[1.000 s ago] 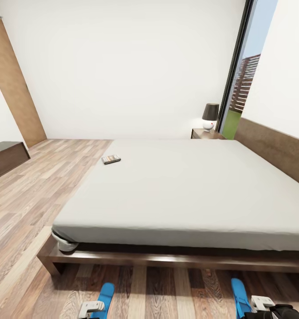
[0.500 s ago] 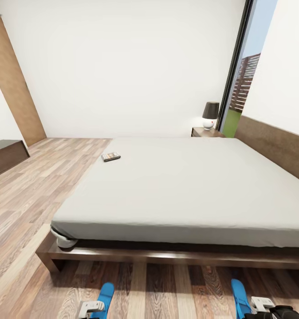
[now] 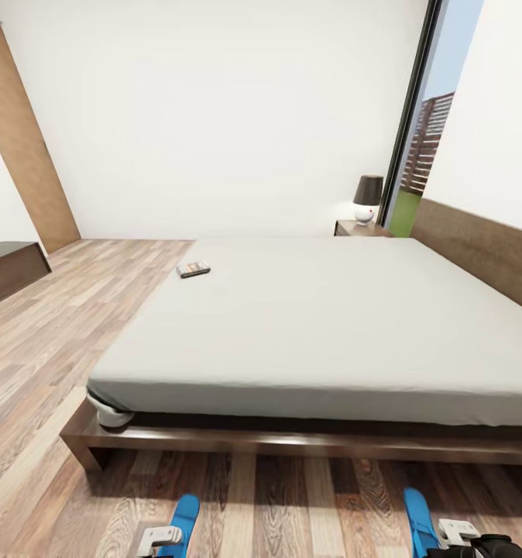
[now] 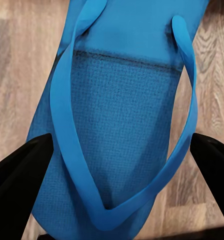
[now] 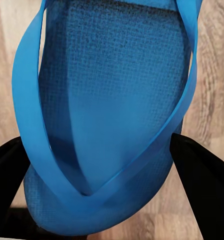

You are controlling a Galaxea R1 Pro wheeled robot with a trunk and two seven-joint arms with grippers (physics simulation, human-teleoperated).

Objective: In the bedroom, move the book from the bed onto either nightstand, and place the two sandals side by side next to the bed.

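1. The book (image 3: 193, 269) lies on the bed (image 3: 315, 318) near its far left edge; the nightstand (image 3: 359, 229) at the far right corner holds a lamp (image 3: 367, 198), no book.
2. Each gripper carries a blue sandal: left gripper (image 4: 112, 197) straddling the left sandal (image 3: 183, 519), right gripper (image 5: 109, 190) straddling the right sandal (image 3: 418, 518), jaws apparently closed on the soles. Neither seems placed yet.
3. Against the earlier frames, the bed sits slightly higher in the head view, so the camera has shifted; the sandals keep their spots.

The small book (image 3: 193, 269) lies flat near the bed's (image 3: 315, 325) far left edge; two blue sandals (image 3: 185, 518) (image 3: 418, 518) are held apart in front of its near side.
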